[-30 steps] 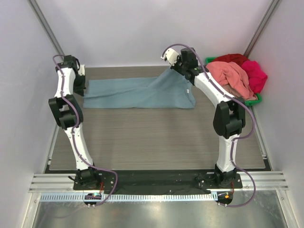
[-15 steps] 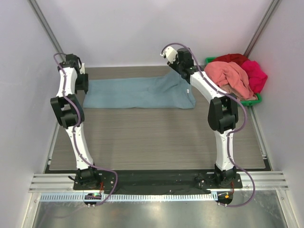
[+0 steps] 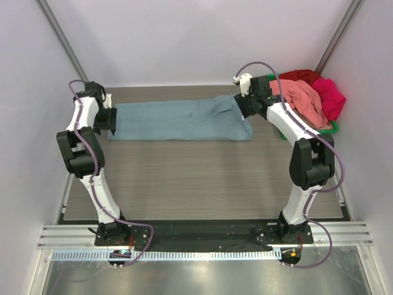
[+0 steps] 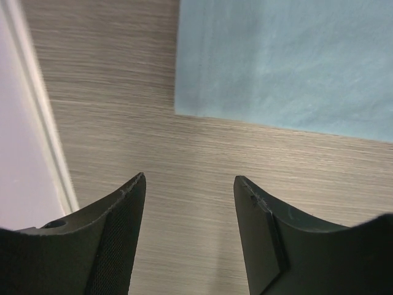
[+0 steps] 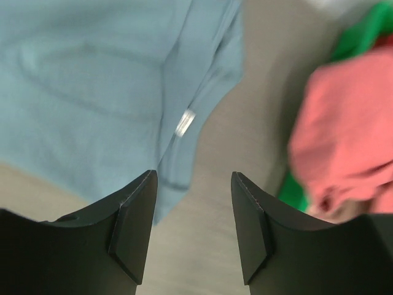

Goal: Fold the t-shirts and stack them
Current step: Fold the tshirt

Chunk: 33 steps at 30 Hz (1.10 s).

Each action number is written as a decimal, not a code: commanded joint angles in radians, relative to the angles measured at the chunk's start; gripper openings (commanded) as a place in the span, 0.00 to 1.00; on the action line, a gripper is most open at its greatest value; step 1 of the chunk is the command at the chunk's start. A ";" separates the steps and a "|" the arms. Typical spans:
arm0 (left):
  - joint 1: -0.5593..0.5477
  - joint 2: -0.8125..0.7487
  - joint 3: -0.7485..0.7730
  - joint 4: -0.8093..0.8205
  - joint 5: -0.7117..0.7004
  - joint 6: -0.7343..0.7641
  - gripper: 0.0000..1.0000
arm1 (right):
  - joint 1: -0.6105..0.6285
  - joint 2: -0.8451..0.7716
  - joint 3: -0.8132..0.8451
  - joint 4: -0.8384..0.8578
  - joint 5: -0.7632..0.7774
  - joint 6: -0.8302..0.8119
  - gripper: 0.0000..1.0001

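Note:
A dusty blue-grey t-shirt (image 3: 178, 121) lies flat as a long folded strip across the far part of the table. In the left wrist view its corner (image 4: 282, 61) lies just beyond my left gripper (image 4: 189, 178), which is open over bare table and holds nothing. My right gripper (image 5: 193, 174) is open and empty above the shirt's right edge (image 5: 92, 80), near the white neck label (image 5: 184, 121). From above, the left gripper (image 3: 110, 120) is at the strip's left end and the right gripper (image 3: 245, 107) at its right end.
A green bin (image 3: 325, 130) at the far right holds a salmon-pink tee (image 3: 301, 98), a magenta tee (image 3: 331, 97) and a red tee (image 3: 299, 75). White walls close in the table (image 3: 196, 178) at the back and on both sides.
Both grippers have opened and let go of the blue-grey shirt. The right arm has swung right toward the bin, and the shirt's lifted right end has dropped flat.

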 commanded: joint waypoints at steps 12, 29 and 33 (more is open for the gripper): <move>0.035 0.183 0.120 -0.064 0.094 -0.035 0.59 | -0.080 0.112 -0.033 -0.275 -0.367 0.068 0.56; 0.035 0.258 0.142 -0.056 0.074 -0.023 0.43 | -0.102 0.236 -0.026 -0.283 -0.334 0.013 0.44; 0.035 0.257 0.149 -0.064 0.071 -0.023 0.42 | -0.108 0.229 -0.031 -0.272 -0.328 0.013 0.43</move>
